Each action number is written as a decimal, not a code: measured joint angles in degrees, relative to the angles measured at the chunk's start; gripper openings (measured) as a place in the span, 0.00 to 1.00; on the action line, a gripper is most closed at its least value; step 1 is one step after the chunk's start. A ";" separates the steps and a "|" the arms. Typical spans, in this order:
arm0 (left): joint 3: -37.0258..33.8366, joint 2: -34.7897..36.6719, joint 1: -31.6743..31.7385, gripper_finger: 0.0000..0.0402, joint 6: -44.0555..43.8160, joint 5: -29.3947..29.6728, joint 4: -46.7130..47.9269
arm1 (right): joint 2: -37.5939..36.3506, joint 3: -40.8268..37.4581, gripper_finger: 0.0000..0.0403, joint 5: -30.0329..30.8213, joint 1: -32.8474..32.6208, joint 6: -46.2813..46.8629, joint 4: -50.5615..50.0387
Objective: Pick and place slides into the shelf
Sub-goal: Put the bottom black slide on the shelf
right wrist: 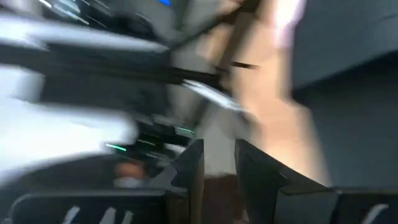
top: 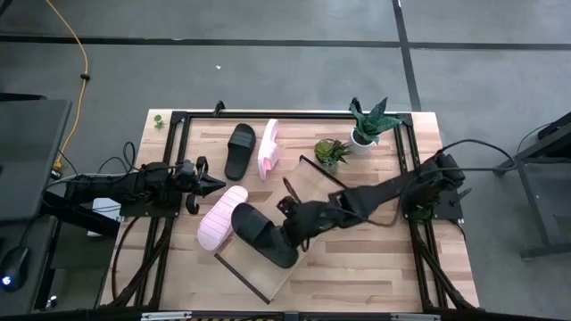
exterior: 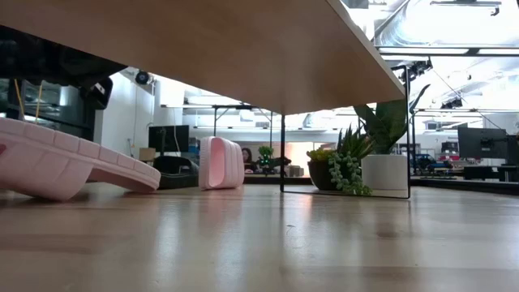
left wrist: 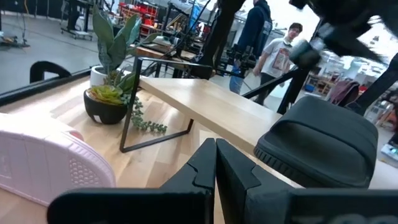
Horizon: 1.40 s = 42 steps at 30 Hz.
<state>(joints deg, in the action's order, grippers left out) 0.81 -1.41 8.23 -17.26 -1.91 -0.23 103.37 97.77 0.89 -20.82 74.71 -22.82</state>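
Over the shelf (top: 312,174), the right gripper (top: 287,234) — jaws narrow, grip unclear — meets a black slide (top: 263,234): seat it flat; left gripper (top: 212,185) shut.

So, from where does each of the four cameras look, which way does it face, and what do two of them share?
High view: above the table, facing straight down; both arms show, right gripper at the black slide on the shelf.
Low view: at tabletop height, facing across under the shelf; no arm is clearly seen.
Left wrist view: on the left arm, facing forward past its shut left gripper.
Right wrist view: on the right arm; its own fingers show, the rest is blurred.
Shared: the high and low views both show the white-potted plant.
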 joint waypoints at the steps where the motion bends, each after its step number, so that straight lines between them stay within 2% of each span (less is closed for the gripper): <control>1: -0.02 -0.02 0.00 0.00 -0.93 0.00 0.00 | 0.00 2.70 0.19 0.26 0.41 -3.15 -6.06; 6: -0.01 0.00 0.00 0.00 -9.03 -0.02 -0.02 | -0.02 13.67 0.19 7.58 1.38 -18.50 -25.75; 8: -0.02 0.00 0.00 0.00 -13.69 -0.02 -0.02 | -0.03 15.34 0.19 10.98 1.41 -24.62 -28.21; 12: -0.01 0.00 0.01 0.00 -26.67 -0.03 -0.48 | 0.21 15.74 0.19 12.84 1.58 -32.50 -30.15; 15: -0.02 0.00 0.01 0.00 -36.44 -0.03 -1.23 | 1.10 15.79 0.19 13.24 2.53 -34.26 -33.07; 20: 0.01 0.02 0.02 0.00 -47.29 -0.02 -2.04 | 1.57 15.79 0.19 18.08 3.80 -37.21 -39.16; 27: -0.02 0.00 0.00 0.00 -51.39 0.66 -3.09 | 1.60 15.79 0.19 21.25 4.05 -44.30 -40.68; 30: -0.01 0.02 0.00 0.00 -59.56 0.71 -4.24 | 1.60 15.79 0.19 21.76 3.99 -44.77 -41.20; 32: -0.04 0.03 0.02 0.00 -66.41 0.05 -8.01 | 1.60 15.78 0.19 21.57 3.89 -44.78 -41.47; 36: 0.83 0.06 0.00 0.00 -73.82 -3.51 -14.39 | 1.60 15.77 0.19 19.84 3.31 -43.71 -41.49; 38: 4.64 -0.59 0.01 0.00 -74.25 -6.15 -8.33 | 1.60 15.78 0.19 19.64 2.68 -43.07 -41.56; 42: 15.19 -5.40 -0.01 0.00 -67.41 -9.18 14.33 | 1.60 15.77 0.19 19.91 1.25 -42.63 -41.67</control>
<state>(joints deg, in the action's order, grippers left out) 16.01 -6.81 8.22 -84.67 -11.09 14.10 104.97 113.54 20.80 -19.57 32.08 -64.49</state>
